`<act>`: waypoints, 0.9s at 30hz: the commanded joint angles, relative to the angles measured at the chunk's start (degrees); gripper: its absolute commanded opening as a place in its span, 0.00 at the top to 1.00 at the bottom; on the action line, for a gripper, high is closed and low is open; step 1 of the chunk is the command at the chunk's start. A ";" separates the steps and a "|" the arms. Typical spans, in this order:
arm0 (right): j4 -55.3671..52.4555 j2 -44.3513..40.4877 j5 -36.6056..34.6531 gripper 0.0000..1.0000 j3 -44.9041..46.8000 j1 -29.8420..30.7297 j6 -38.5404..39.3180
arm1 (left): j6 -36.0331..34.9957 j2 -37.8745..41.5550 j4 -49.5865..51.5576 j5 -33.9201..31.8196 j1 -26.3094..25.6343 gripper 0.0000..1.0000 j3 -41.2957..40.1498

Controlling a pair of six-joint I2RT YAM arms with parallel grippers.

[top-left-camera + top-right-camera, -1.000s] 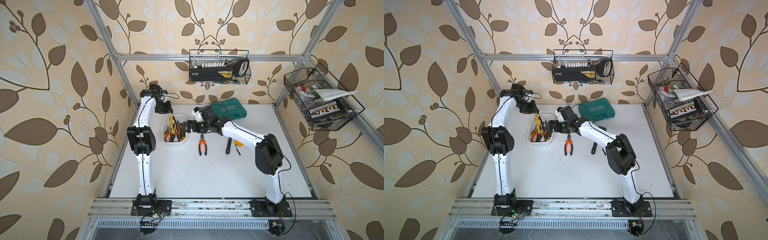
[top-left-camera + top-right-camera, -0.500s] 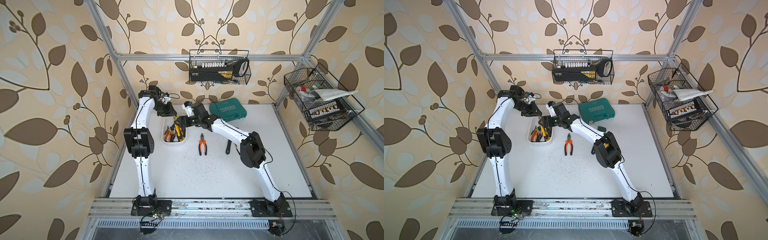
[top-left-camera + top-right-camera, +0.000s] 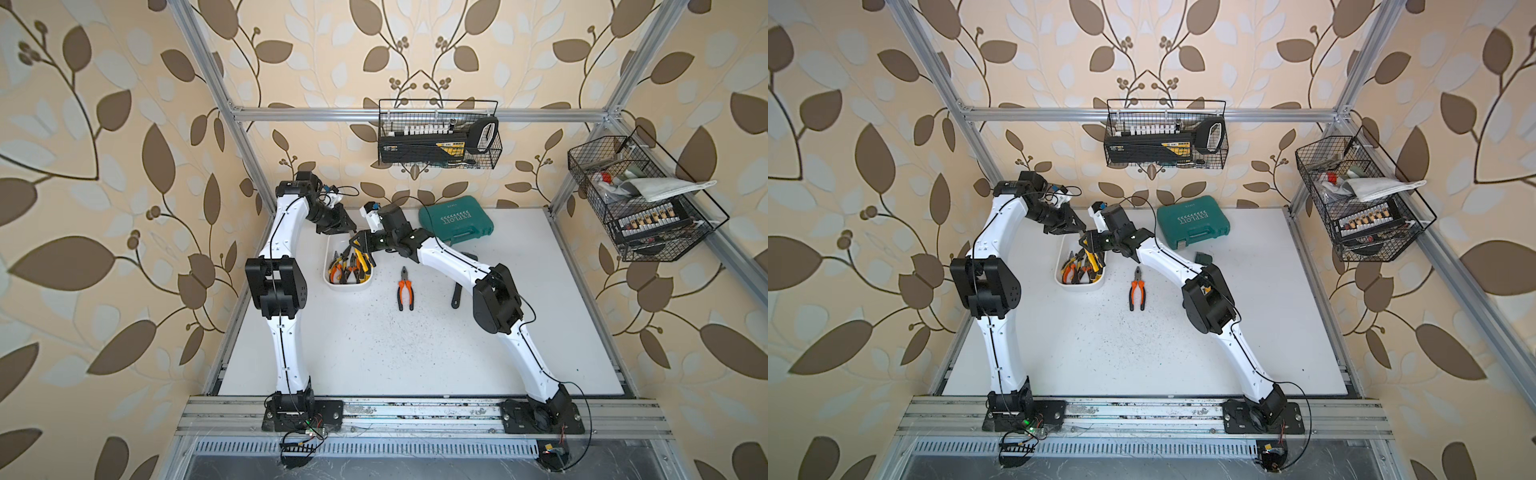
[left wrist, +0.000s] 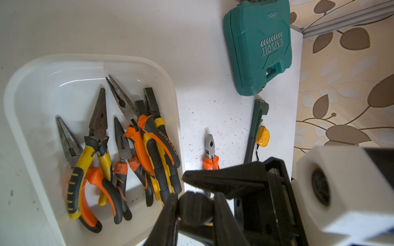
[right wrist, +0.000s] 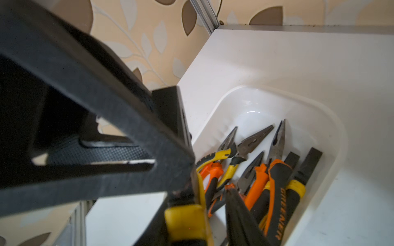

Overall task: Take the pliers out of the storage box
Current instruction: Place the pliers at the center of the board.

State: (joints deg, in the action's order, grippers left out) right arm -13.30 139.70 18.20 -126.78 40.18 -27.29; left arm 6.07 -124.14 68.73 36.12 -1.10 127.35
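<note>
Pliers, orange- or yellow-handled, in white storage box

Robot test cell: aluminium frame, leaf wallpaper, tool-filled wire baskets, white table.

Dark metal pliers have orange-and-black or yellow-and-black handles; the shallow plastic storage box is white; beside it, a teal-green moulded tool case.

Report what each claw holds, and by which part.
The right claw is closed on yellow-and-black pliers by a handle; they are held above the storage box. The left claw holds the same pliers by the jaws.
</note>
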 commanded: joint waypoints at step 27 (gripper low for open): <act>-4.14 -28.56 -4.02 0.99 48.02 -10.19 -7.90 | -12.16 12.95 -12.50 -1.74 -2.76 0.01 -17.20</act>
State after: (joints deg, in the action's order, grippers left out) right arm -16.32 110.93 14.76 -79.88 29.91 -34.96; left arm -4.49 -113.34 59.55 33.19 -3.75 111.24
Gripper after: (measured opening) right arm 0.187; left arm 0.989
